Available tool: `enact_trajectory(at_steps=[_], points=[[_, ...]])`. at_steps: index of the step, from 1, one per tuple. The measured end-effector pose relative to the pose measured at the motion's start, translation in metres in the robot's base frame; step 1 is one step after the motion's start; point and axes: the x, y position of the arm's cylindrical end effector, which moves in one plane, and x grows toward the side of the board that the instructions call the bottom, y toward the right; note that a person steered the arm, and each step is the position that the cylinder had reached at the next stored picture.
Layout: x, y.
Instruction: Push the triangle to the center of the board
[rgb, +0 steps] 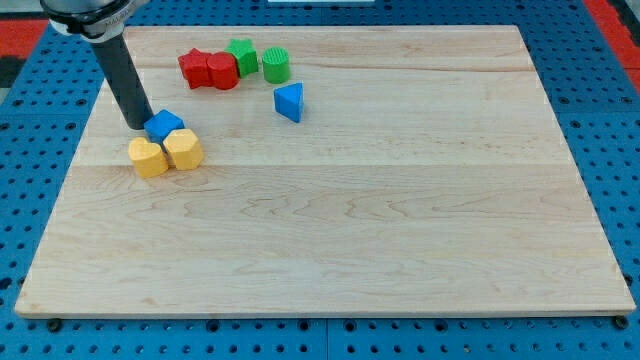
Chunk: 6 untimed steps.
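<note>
A pale wooden board (330, 220) is shown on a blue perforated desk (610, 120). All blocks are gathered in the upper left of the frame; the centre, the right half and the lower part of the board are left as open room for moving.

The blue triangle (290, 101) is seen in the upper part of the frame, left of centre, well inside the board's top edge and apart from every other block. Open wood lies below it and to its right, so that the way toward the board's centre is unobstructed.

Just above and to the left of the triangle, a row is formed near the top edge by two red blocks (209, 70), a green block (242, 55) and a green cylinder (276, 64); the shapes of the first three cannot be made out with certainty. Further left, a blue cube (165, 125) is set against two yellow blocks (166, 153), which touch each other.

No pincer is fitted: the arm is ended by a dark rod. My tip (138, 124) is placed at the left side of the blue cube, touching or nearly touching it, well apart from the triangle and near the board's left edge.
</note>
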Motion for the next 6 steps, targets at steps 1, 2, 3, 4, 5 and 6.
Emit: enact_trajectory(at_steps=[1, 2, 3, 4, 5, 6], points=[[-0.041, 0.054], [-0.063, 0.112], [-0.038, 0.163], [-0.038, 0.194], [-0.037, 0.208], [-0.011, 0.249]])
